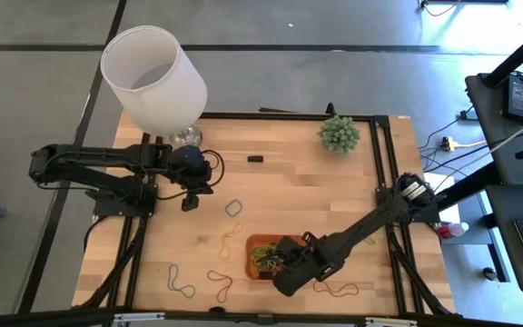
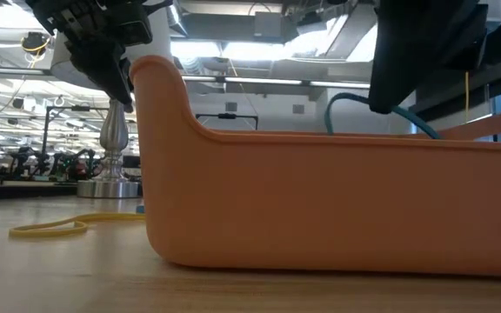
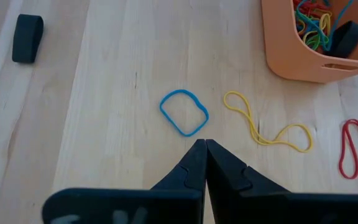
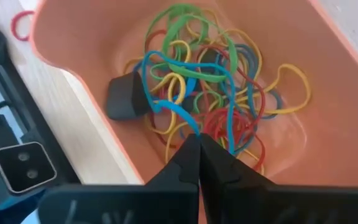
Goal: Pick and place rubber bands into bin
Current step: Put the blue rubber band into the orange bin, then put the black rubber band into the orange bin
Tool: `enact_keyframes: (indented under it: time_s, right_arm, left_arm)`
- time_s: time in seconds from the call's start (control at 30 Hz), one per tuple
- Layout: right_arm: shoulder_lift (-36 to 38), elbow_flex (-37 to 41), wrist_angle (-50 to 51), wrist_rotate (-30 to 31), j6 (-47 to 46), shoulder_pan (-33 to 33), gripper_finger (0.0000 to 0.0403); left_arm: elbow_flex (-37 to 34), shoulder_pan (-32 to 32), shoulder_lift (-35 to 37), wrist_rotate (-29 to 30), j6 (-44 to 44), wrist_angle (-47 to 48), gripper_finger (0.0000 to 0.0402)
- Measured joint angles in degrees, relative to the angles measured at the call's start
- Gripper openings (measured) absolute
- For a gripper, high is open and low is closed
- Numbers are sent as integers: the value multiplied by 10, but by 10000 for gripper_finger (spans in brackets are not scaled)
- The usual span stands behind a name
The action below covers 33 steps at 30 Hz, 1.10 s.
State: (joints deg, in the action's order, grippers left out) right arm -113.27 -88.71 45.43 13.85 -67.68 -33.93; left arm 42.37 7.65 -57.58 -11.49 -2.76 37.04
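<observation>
- I'm looking at the bin (image 1: 263,257), the small orange tray sitting near the front edge of the wooden table (image 1: 289,195), a little right of centre; in the low view its wall (image 2: 337,200) is filling most of the picture.
- Inside it, a tangle of rubber bands (image 4: 216,106) is lying in green, yellow, red and blue, with a small solid black piece (image 4: 124,96) resting beside them against the tray wall.
- My right gripper (image 4: 199,144) is hanging right over the bin, fingers pressed together, and a blue band (image 4: 166,107) is running straight into the tips, so I'm reading it as pinched there.
- Out on the table, more bands are lying loose: a blue loop (image 3: 184,112), a long yellow one (image 3: 267,127) just beside it, and a red one (image 3: 352,144) nearer the bin.
- My left gripper (image 3: 204,148) is hovering above the wood near that blue loop, fingers closed tip to tip with nothing between them.
- Farther back, a second black piece (image 3: 27,38) is lying on its own, well apart from the bands.
- At the back left corner the white lampshade (image 1: 153,77) is standing on its metal base, and a small green plant (image 1: 339,133) is sitting at the back right.
</observation>
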Motion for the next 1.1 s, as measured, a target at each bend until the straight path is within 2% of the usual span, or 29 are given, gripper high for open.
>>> enact_keyframes:
  time_s: [0.53,0.87,1.1]
  right_arm:
    - [-7,0,43,-2,1,31,10]
    - [-4,0,61,-15,7,31,120]
    - [30,-7,67,-15,16,28,182]
  left_arm:
    - [0,0,0,0,0,0,3]
    - [0,0,0,0,0,0,3]
    - [0,0,0,0,0,0,3]
